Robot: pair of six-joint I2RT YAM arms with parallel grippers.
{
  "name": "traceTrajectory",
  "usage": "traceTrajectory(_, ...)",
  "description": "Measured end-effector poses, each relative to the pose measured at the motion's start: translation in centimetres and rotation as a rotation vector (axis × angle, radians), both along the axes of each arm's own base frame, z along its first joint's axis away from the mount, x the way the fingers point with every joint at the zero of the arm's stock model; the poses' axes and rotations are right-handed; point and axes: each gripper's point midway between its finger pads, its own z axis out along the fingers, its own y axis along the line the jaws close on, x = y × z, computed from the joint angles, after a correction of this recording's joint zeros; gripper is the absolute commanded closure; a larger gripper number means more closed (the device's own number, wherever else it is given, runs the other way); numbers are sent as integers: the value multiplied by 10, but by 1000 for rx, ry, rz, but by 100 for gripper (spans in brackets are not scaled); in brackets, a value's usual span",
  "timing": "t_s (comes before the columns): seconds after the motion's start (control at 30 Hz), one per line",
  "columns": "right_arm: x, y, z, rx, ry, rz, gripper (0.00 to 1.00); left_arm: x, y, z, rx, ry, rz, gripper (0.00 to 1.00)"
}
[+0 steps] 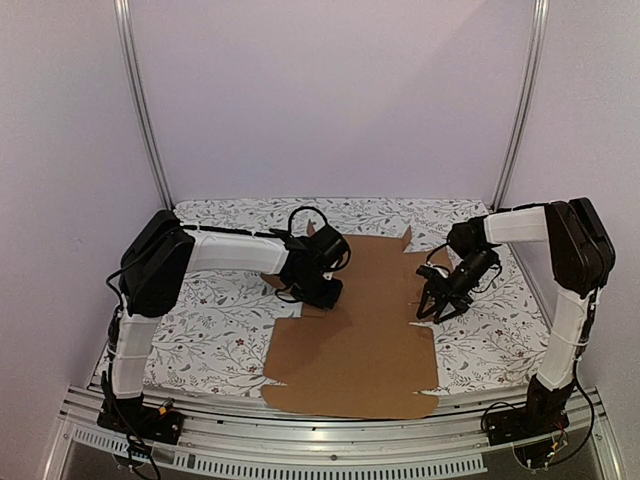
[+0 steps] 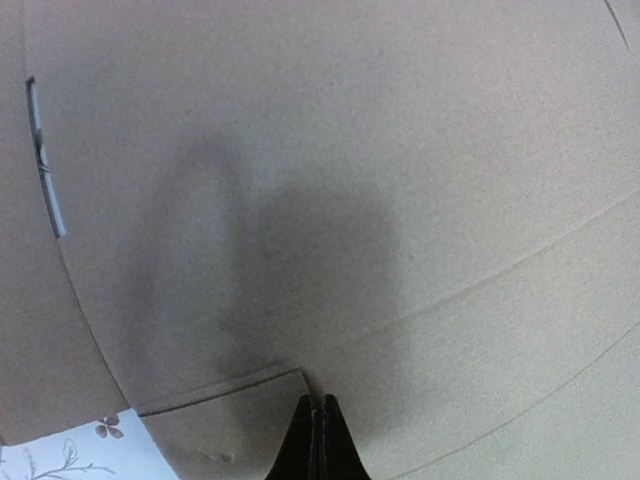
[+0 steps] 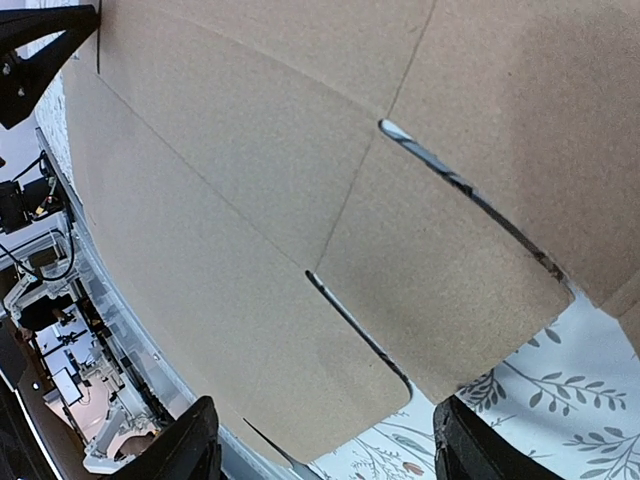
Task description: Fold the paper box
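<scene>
The paper box [image 1: 365, 320] is a flat brown cardboard sheet with flaps and slots, lying unfolded on the table between the arms. My left gripper [image 1: 322, 292] is at its left edge, pointing down onto the sheet. In the left wrist view its fingers [image 2: 318, 440] are pressed together with nothing between them, tips by a cut flap corner of the cardboard [image 2: 330, 200]. My right gripper [image 1: 436, 308] hovers at the sheet's right edge, open. In the right wrist view its fingertips [image 3: 195, 445] stand wide apart over a rounded flap [image 3: 330, 330].
A floral-patterned cloth [image 1: 215, 335] covers the table. Aluminium rails [image 1: 330, 440] run along the near edge, and the sheet's front overhangs them. Two upright frame posts [image 1: 145, 110] stand at the back corners before a plain wall.
</scene>
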Motion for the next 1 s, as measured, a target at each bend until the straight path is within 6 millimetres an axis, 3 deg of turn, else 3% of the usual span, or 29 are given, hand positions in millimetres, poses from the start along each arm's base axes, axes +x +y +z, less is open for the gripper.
traceTrajectory(0.23, 2, 10, 30, 74, -61, 9, 29, 1, -2, 0, 2, -16, -1, 100)
traceTrajectory(0.53, 8, 37, 45, 145, -108, 66, 30, 5, -11, 0, -27, -44, -5, 100)
traceTrajectory(0.77, 23, 50, 39, 162, -121, 78, 29, 7, -15, -1, -48, -58, -8, 100)
traceTrajectory(1.0, 28, 63, 20, 177, -83, 79, 30, 7, -18, -2, -71, -69, -11, 100)
